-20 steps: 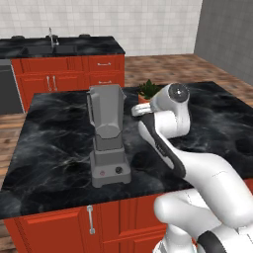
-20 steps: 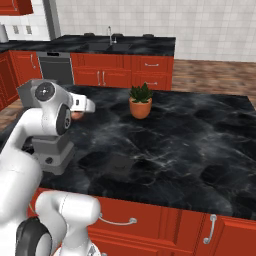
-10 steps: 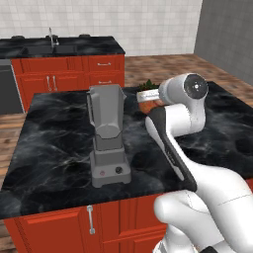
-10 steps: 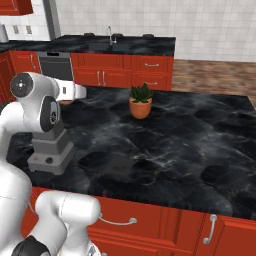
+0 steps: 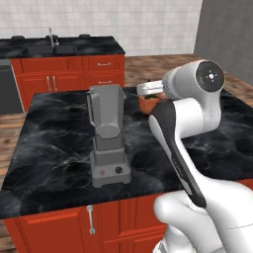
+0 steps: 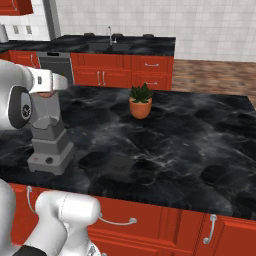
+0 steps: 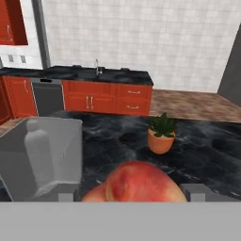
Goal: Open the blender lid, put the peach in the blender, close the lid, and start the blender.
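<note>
Here the jaws are clenched on the peach (image 7: 136, 182), which sits between the two fingertips (image 7: 195, 192) at the bottom of the hand view; it is wide, so they stand well apart around it. The gripper (image 7: 134, 190) holds it off the counter, raised to about the level of the jar's rim, and I judge the reason is plain: the fruit has to go in over the top of the jar.

Just ahead of the jaws and to their left in the hand view is the blender (image 7: 44, 153), its translucent jar open at the top with no cap on the rim. Where the blender lid lies I cannot tell. Farther ahead and slightly to the right stands the terracotta pot (image 7: 160, 141) with its green plant, well apart from the fruit. Both rest on the black marble counter (image 7: 212, 150).

From the left base view, the arm is reared high with its wrist turned level, so the hand reaches sideways towards the jar (image 5: 106, 111) rather than pointing down. The right base view shows a little of the peach (image 6: 47, 93) tucked under the white hand, just above the blender (image 6: 48, 142).
</note>
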Motion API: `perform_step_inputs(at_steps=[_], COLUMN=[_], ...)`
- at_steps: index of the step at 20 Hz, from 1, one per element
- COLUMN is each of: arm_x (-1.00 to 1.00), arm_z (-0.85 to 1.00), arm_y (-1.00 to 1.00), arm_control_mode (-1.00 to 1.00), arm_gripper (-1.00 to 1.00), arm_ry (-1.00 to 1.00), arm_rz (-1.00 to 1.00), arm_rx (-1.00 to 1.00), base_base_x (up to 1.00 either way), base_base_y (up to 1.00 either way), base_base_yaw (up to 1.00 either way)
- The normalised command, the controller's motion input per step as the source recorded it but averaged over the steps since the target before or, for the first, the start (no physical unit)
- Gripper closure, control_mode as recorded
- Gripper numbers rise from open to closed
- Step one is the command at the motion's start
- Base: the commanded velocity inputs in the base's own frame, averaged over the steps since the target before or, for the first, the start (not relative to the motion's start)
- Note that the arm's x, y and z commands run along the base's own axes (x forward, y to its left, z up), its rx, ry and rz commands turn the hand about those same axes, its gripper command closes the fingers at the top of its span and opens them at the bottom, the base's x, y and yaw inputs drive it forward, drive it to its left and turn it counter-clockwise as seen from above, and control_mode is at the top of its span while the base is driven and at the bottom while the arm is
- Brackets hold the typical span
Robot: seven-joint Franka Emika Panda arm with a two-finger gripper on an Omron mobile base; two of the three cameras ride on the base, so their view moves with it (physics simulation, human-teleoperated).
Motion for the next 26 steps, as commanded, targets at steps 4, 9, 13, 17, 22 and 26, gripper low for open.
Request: perform_step_inputs(at_steps=[4,9,13,17,22,26], arm_x=[0.14,0.56,0.81,0.68,0.47,0.25], arm_z=[0.01,0.02,0.0,-0.02,-0.4,-0.6], arm_y=[0.83,0.67,0.39,0.38,0.35,0.18], arm_control_mode=[-1.0,-1.0,-1.0,-1.0,-1.0,-1.0], arm_gripper=[1.0,1.0,1.0,1.0,1.0,1.0], arm_ry=[0.03,0.08,0.13,0.18,0.13,0.1], arm_rz=[0.01,0.01,0.02,0.02,0.01,0.0], arm_rx=[0.0,0.0,0.0,0.0,0.0,0.0], base_base_x=[0.0,0.0,0.0,0.0,0.0,0.0], base_base_y=[0.0,0.0,0.0,0.0,0.0,0.0], base_base_yaw=[0.0,0.0,0.0,0.0,0.0,0.0])
